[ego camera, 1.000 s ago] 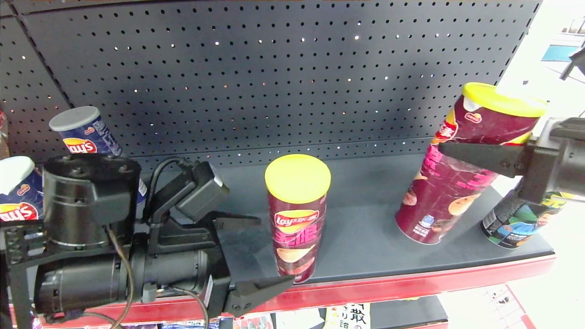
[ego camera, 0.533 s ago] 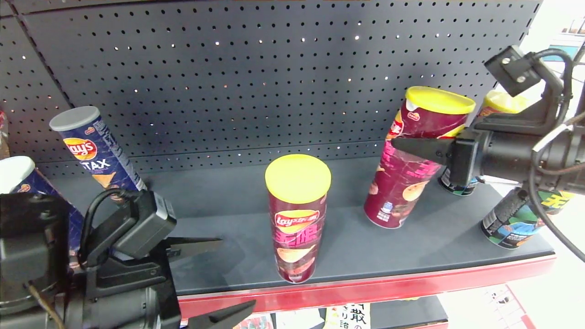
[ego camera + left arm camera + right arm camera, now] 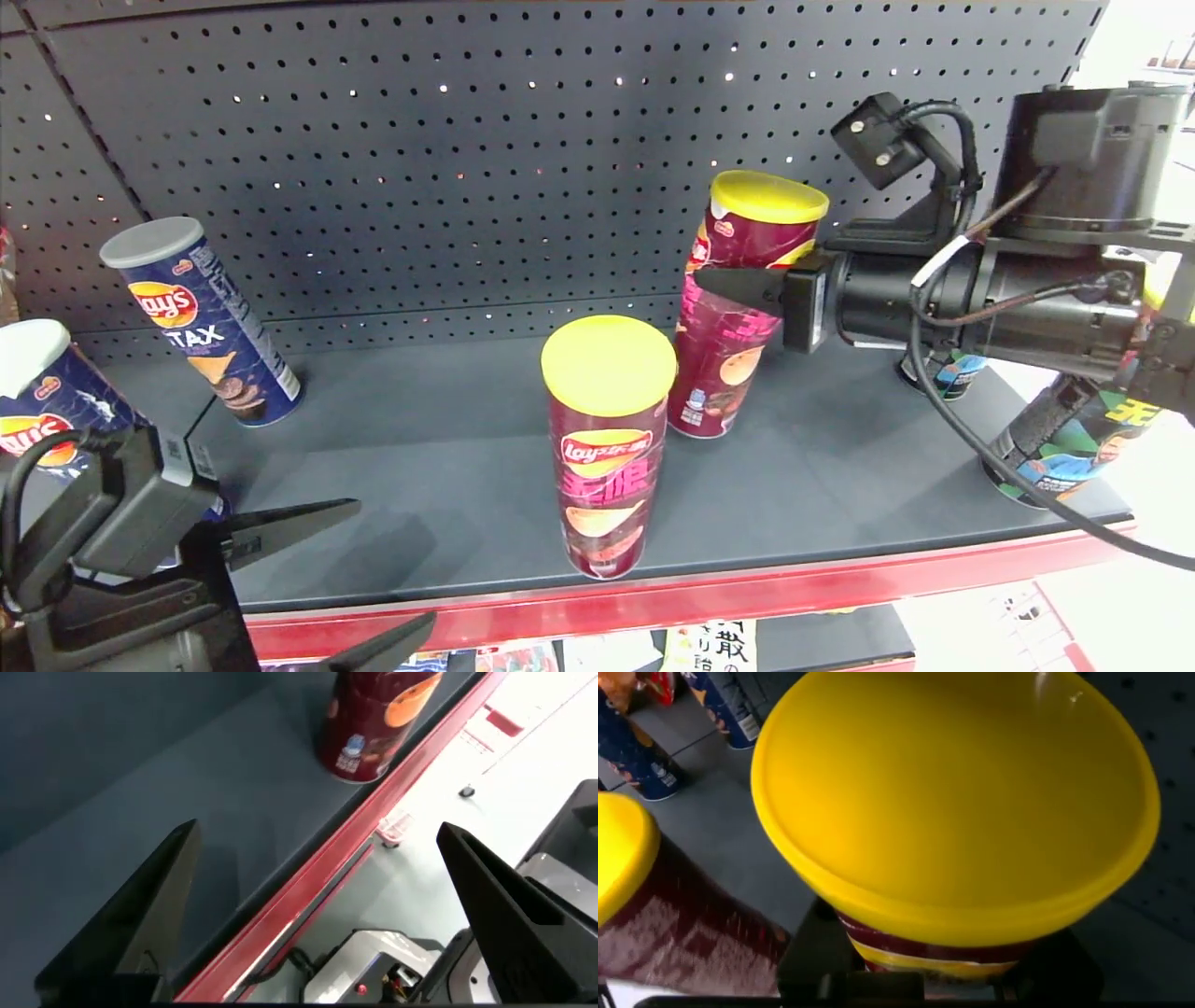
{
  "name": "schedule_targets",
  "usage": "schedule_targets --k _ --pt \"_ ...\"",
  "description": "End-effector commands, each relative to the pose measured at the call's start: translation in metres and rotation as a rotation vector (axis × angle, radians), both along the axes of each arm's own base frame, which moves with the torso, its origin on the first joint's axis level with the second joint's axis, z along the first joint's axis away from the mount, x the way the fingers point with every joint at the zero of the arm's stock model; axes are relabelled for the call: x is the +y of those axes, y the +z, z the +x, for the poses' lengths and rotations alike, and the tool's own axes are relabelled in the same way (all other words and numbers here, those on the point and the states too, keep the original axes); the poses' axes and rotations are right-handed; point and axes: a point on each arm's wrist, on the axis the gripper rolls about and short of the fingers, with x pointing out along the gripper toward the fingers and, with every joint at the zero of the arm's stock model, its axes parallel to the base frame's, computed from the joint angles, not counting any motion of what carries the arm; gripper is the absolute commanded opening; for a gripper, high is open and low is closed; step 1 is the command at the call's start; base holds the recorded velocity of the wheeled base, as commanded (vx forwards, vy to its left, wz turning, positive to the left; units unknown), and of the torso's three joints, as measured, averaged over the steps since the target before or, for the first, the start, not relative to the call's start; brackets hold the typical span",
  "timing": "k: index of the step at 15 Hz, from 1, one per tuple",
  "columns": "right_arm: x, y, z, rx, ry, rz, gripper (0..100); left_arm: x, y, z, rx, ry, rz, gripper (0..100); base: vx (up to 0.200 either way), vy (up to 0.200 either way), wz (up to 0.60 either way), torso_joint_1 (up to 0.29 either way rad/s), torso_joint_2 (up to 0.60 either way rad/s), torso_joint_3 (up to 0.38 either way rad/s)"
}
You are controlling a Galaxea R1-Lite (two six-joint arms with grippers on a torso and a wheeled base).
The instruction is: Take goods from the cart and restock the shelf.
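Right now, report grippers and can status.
Right gripper shut on maroon can, tilted over shelf. Left gripper open, low at shelf edge. Front can stands close by.

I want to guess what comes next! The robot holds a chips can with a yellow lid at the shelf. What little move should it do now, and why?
Probably tip the held can upright and set it flat on the shelf before letting go. The right gripper is shut on it near the top, and it leans, just behind the front can.

I am holding a maroon, yellow-lidded chip can (image 3: 724, 364) tilted over the shelf (image 3: 448, 448), just behind its upright twin (image 3: 607, 457).
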Motion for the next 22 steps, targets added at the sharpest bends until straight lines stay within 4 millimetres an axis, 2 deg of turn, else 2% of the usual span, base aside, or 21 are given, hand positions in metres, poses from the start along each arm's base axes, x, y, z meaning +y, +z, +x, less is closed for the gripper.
schedule_targets --k 1,9,13,21,22 --pt "0.017 -0.010 0.018 -0.002 0.023 -0.034 0 0.007 0.000 -0.007 -0.020 0.012 -0.013 100 0.000 0.000 0.00 0.000 0.00 0.000" --pt "0.040 -0.019 0.051 -0.020 0.033 -0.056 0 0.011 -0.003 -0.010 -0.017 0.035 -0.007 100 0.000 0.000 0.00 0.000 0.00 0.000" --pt "0.054 -0.026 0.049 -0.008 0.067 -0.064 0 0.010 0.000 -0.008 -0.022 0.043 -0.007 100 0.000 0.000 0.00 0.000 0.00 0.000" --pt "0.055 -0.030 0.050 0.003 0.067 -0.071 0 0.009 -0.003 -0.005 -0.009 0.056 0.007 100 0.000 0.000 0.00 0.000 0.00 0.000" --pt "0.055 -0.030 0.049 0.004 0.066 -0.072 100 0.008 -0.003 -0.004 -0.005 0.056 0.009 100 0.000 0.000 0.00 0.000 0.00 0.000"
